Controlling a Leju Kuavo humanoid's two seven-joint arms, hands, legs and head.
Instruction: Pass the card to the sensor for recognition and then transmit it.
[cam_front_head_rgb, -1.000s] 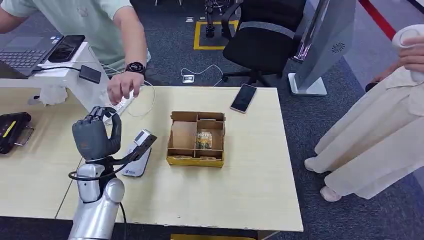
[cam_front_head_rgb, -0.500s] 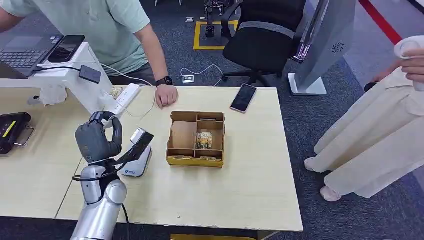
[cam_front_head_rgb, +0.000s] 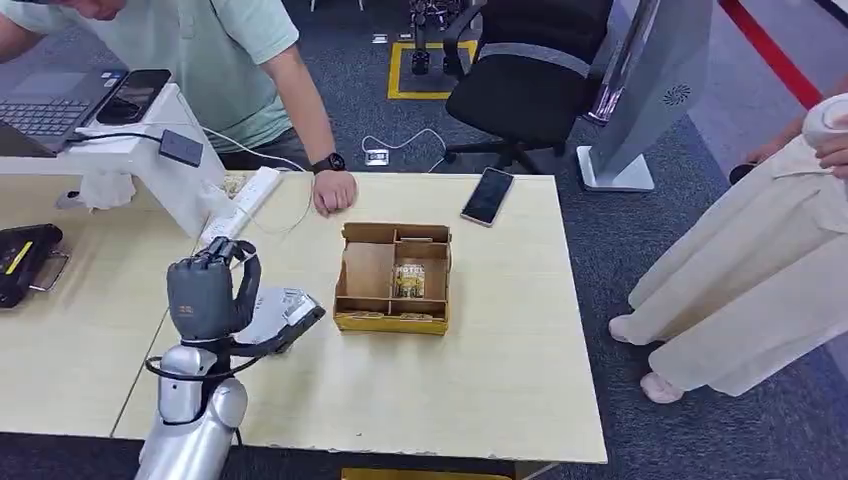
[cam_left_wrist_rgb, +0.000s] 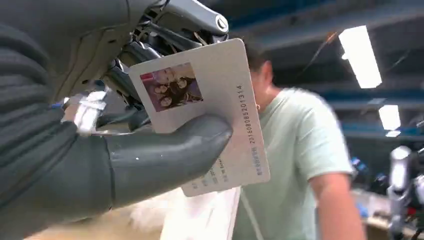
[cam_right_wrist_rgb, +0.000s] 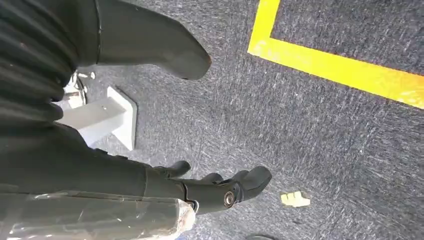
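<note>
1. The left hand (cam_front_head_rgb: 205, 295) is raised above the near-left part of the counter (cam_front_head_rgb: 480, 380), its back turned toward the head camera.
2. A white card (cam_left_wrist_rgb: 210, 107) is gripped by that hand: in the left wrist view it is pinched between the thick grey thumb (cam_left_wrist_rgb: 170, 155) and the darker fingers (cam_left_wrist_rgb: 150, 30) behind it.
3. A small photograph and a printed row of digits are seen on the card's face.
4. In the head view, the wrist camera (cam_front_head_rgb: 300, 312) is seen jutting from the hand toward the cardboard box, above a white sensor (cam_front_head_rgb: 268, 305) that sits on the counter and is largely hidden by the hand.
5. Whether the card touches the sensor cannot be told.
6. A cardboard box (cam_front_head_rgb: 392, 278) with compartments is placed near the middle of the counter, just beside the hand; a small printed packet (cam_front_head_rgb: 407, 280) is held in one compartment.
7. A phone (cam_front_head_rgb: 487, 195) lies near the far edge of the counter.
8. A person's hand (cam_front_head_rgb: 334, 190) rests on the far edge, next to a white power strip (cam_front_head_rgb: 243, 203).
9. The right hand (cam_right_wrist_rgb: 220, 187) hangs above the carpeted floor (cam_right_wrist_rgb: 320, 125), its fingers loosely curled, apart, and holding nothing.
</note>
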